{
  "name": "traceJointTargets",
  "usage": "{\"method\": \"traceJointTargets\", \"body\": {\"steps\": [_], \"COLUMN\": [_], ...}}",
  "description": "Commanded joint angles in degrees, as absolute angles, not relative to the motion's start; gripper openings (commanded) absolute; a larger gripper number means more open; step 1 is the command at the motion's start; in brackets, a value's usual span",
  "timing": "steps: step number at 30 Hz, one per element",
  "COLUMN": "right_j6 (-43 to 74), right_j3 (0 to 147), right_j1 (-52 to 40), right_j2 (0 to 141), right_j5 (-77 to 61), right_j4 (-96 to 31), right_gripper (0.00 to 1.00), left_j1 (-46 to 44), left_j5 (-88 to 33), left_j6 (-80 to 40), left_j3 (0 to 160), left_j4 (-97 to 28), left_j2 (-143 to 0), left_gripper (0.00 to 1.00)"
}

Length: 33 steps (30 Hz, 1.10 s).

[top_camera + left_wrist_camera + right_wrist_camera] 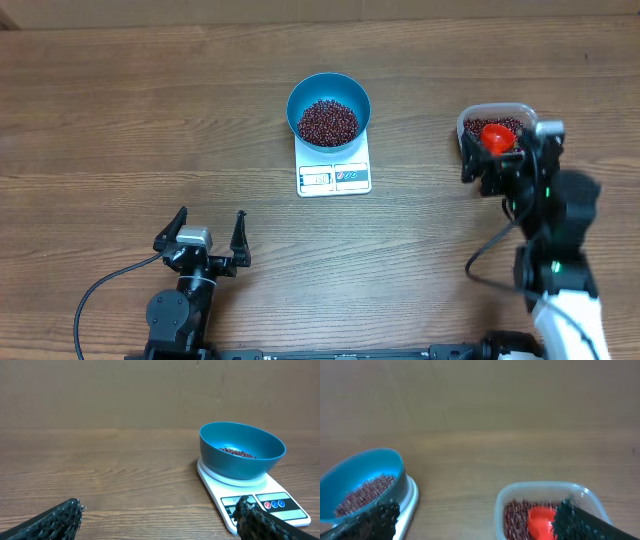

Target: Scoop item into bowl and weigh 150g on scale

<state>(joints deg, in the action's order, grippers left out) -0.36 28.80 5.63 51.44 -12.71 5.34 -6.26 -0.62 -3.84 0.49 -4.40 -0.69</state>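
Observation:
The blue bowl [296,98] stands on the white scale [335,178] at mid-table, holding a heap of red-brown beans [328,122]. More beans [478,127] fill a clear tub [500,107] at the right, with a red scoop [497,137] lying in them. My right gripper [510,142] hangs open over the tub's near side, nothing between its fingers. In the right wrist view the scoop [540,522] shows by the right fingertip [570,520]. My left gripper [211,218] rests open near the front edge, left of the scale, empty. In the left wrist view the bowl [240,460] sits ahead to the right.
Bare wood-grain table surrounds the scale and tub. A black cable [100,290] trails from the left gripper's wrist at the front left. Another cable [490,255] loops beside the right arm.

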Motion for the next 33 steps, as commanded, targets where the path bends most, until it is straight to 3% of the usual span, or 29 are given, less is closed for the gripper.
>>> {"method": "traceJointTargets", "body": {"steps": [1, 16, 33], "right_j6": [2.20, 5.93, 6.17], "right_j3": [22.06, 0.36, 0.43], "right_j1": [5.76, 5.82, 5.67], "right_j2": [44.40, 19.05, 2.72], "right_j5": [-12.95, -11.77, -10.52], "right_j4": [9.37, 13.74, -3.90], "right_gripper": [1.00, 1.00, 1.00], "left_j1": [-5.98, -5.96, -5.96], "left_j5": [-0.03, -0.03, -0.03], "left_j6": [-2.52, -2.52, -2.52], "left_j3": [0.27, 0.27, 0.27], "left_j4": [-4.47, -4.47, -4.47], "left_j2": [-0.23, -0.23, -0.23], "left_gripper": [1.00, 1.00, 1.00]}}
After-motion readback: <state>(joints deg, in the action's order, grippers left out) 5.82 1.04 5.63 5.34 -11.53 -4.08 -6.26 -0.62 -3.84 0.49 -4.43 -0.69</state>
